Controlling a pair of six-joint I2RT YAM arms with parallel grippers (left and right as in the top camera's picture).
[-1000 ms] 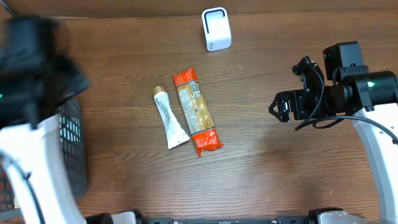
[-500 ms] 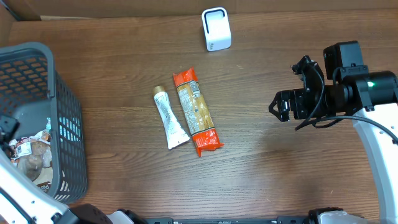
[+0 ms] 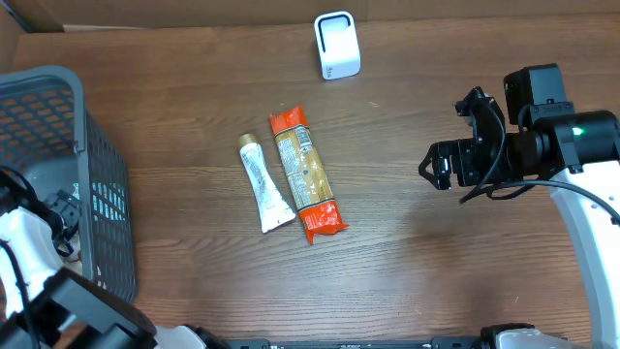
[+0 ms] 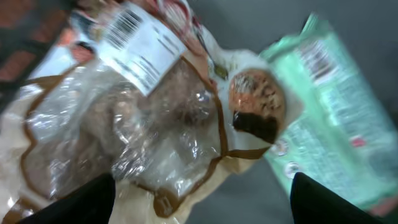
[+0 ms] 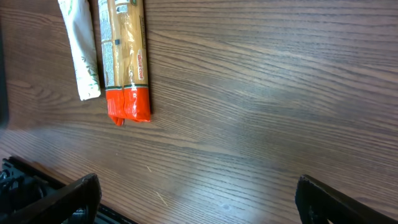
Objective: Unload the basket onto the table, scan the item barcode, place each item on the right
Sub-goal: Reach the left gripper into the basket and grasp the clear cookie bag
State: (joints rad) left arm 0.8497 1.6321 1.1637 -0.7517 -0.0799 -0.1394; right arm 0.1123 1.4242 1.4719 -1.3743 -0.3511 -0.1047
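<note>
My left gripper (image 4: 203, 184) is open down inside the grey basket (image 3: 105, 199), its dark fingertips (image 4: 93, 196) apart just above a clear and tan snack bag (image 4: 124, 137). The bag carries a white barcode label (image 4: 140, 46). Beside it lies a green packet (image 4: 336, 112). Nothing is between the jaws. The white scanner (image 3: 337, 46) stands at the table's far edge. My right gripper (image 3: 436, 167) hovers open over bare wood at the right, holding nothing.
A white tube (image 3: 264, 182) and a long pasta packet with orange ends (image 3: 305, 174) lie side by side mid-table; both also show in the right wrist view, tube (image 5: 79, 53) and packet (image 5: 124, 56). The left arm (image 3: 29, 252) covers the basket's contents from overhead.
The left arm swung from the basket's far side to its near side and reached down inside, and its jaws spread wider. The right arm has not moved.
</note>
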